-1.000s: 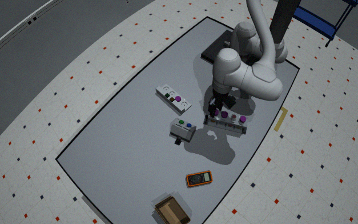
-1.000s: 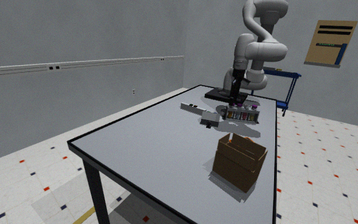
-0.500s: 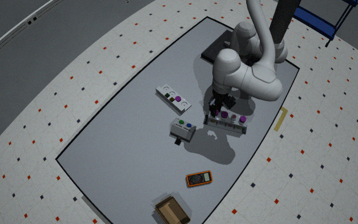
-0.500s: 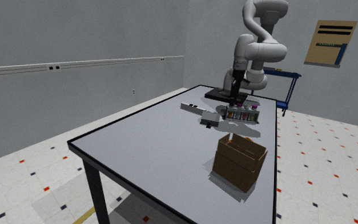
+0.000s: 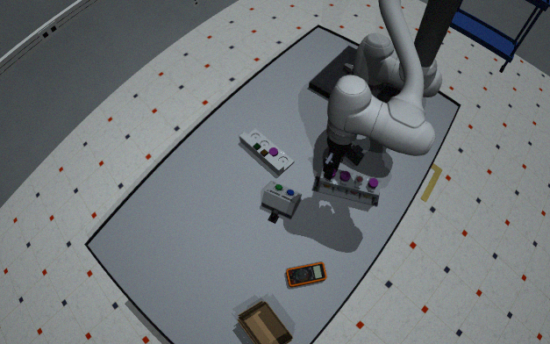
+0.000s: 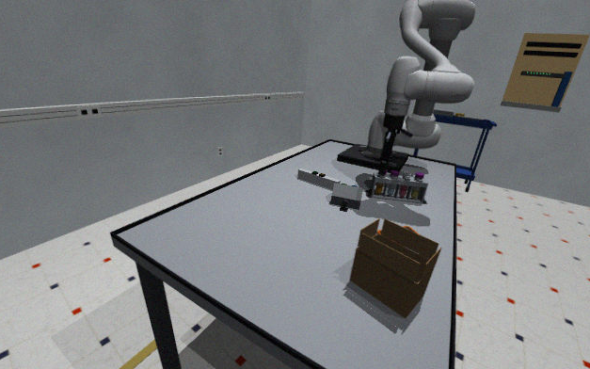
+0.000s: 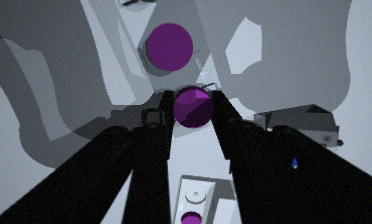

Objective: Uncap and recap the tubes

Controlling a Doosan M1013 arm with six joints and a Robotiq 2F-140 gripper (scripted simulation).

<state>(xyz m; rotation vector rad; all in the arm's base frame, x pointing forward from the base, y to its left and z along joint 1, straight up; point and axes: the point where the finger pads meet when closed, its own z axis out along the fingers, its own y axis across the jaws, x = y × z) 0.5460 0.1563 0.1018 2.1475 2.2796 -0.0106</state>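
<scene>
The decapping station [image 5: 348, 188] stands right of centre on the table, also in the exterior view [image 6: 398, 187]. My gripper [image 5: 330, 172] is at its end tube, tube 4. In the wrist view my fingers press both sides of tube 4's purple cap [image 7: 193, 106]. Tube 3's cap [image 7: 169, 46] sits just beyond it. Tube 2 [image 5: 359, 179] stands open, and tube 1 has its cap [image 5: 373, 182] on. The cap tray [image 5: 266, 151] holds one purple cap [image 5: 273, 151] in nest 2. Its two lamps look dark.
The key housing [image 5: 281, 198] with the green key [image 5: 278, 187] and the blue key [image 5: 290, 192] stands between the tray and the station. An orange multimeter [image 5: 306, 274] and an open cardboard box [image 5: 264, 324] lie toward the near end of the table.
</scene>
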